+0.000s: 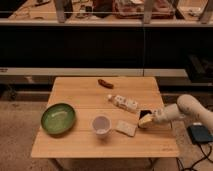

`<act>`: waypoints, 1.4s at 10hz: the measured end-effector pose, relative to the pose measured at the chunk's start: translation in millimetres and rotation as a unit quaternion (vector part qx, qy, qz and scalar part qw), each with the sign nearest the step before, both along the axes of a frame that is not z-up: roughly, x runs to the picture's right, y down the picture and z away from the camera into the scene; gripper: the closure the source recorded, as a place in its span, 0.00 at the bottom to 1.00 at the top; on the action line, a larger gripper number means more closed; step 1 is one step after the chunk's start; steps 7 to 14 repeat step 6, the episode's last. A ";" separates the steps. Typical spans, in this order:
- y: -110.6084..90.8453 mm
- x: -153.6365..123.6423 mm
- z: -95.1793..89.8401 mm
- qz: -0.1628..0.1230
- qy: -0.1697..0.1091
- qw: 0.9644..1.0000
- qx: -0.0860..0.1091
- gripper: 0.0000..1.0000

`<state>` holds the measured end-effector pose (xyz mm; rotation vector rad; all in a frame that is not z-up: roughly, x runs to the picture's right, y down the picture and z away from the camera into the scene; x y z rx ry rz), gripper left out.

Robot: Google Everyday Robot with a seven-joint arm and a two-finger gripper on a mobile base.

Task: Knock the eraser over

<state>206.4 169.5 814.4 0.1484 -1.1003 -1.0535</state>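
The eraser [144,114] is a small black block on the wooden table [80,145], right of centre, between the flat white pad [126,128] and my arm. My gripper [146,120] comes in from the right on a white arm [186,108]. Its yellowish tip sits right against the eraser's front right side and hides part of it. I cannot tell whether the eraser stands upright or leans.
A white cup [101,125] stands at the table's front centre. A green bowl [58,118] sits at the left. A long white tube-like object [124,103] lies behind the eraser. A small brown item [105,83] lies near the back edge. A dark shelf unit stands behind the table.
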 end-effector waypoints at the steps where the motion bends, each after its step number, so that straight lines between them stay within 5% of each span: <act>1: -16.5 -2.7 5.5 0.002 -0.002 1.000 0.010 1.00; 4: -56.3 6.7 7.5 0.024 0.000 0.999 0.040 0.92; 6: -56.7 3.0 8.2 0.023 -0.003 0.999 0.040 0.76; 14: -56.7 3.0 8.2 0.023 -0.003 0.999 0.040 0.76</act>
